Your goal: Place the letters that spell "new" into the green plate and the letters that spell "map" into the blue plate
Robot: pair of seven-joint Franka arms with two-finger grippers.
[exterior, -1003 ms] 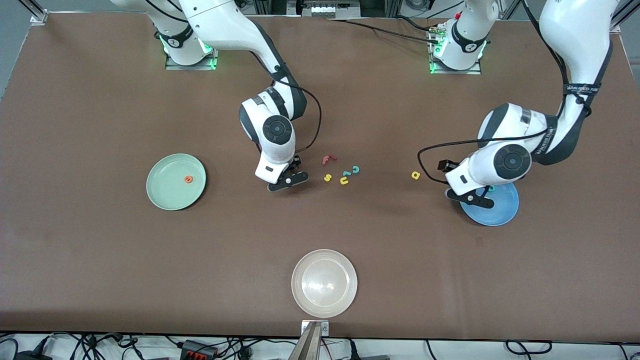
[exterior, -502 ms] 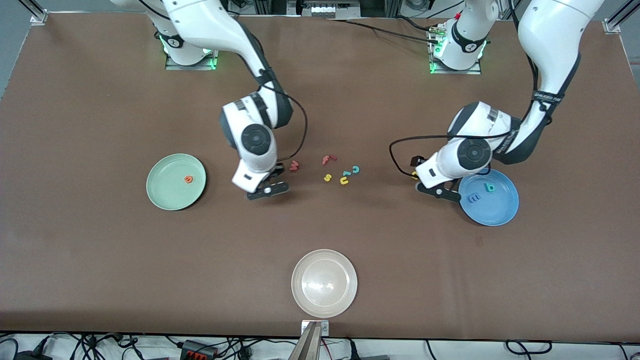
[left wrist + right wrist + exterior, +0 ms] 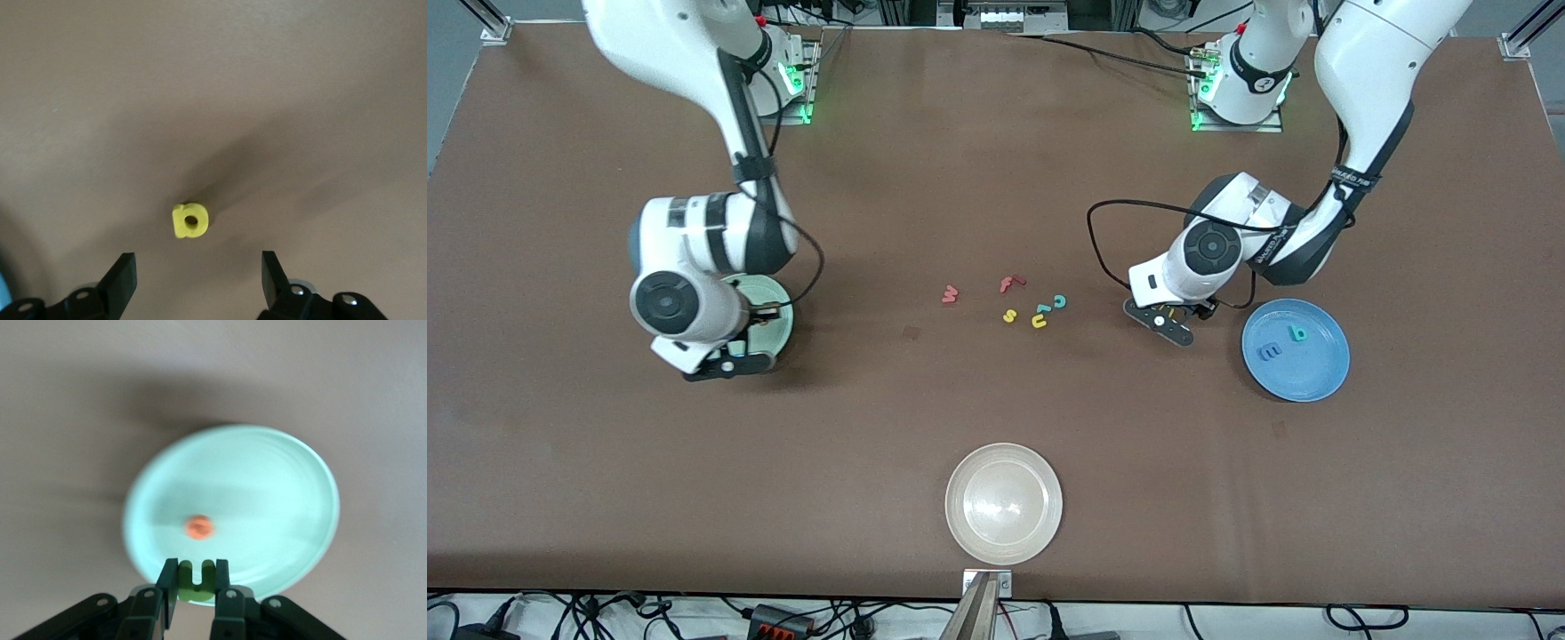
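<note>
The right gripper (image 3: 193, 581), clamped on the green "n" (image 3: 195, 579), hangs over the green plate (image 3: 280, 493); release follows. The left gripper (image 3: 198, 280), jaws apart and empty, straddles the yellow "a" (image 3: 189, 221) at center frame; descend and close.

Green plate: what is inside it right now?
The green plate holds the orange "e". The right gripper, shut on the dark green "n", is over its edge. In the front view the arm covers most of the plate.

Matt brown counter (image 3: 996, 160) with a flat, even finish; smooth green plate (image 3: 280, 493), blue plate (image 3: 1316, 373) and glossy whitish-beige plate (image 3: 1040, 533) catching a glare; soft-looking matt foam yellow "a" (image 3: 190, 221); black matt plastic left claw (image 3: 199, 280) fingers.
</note>
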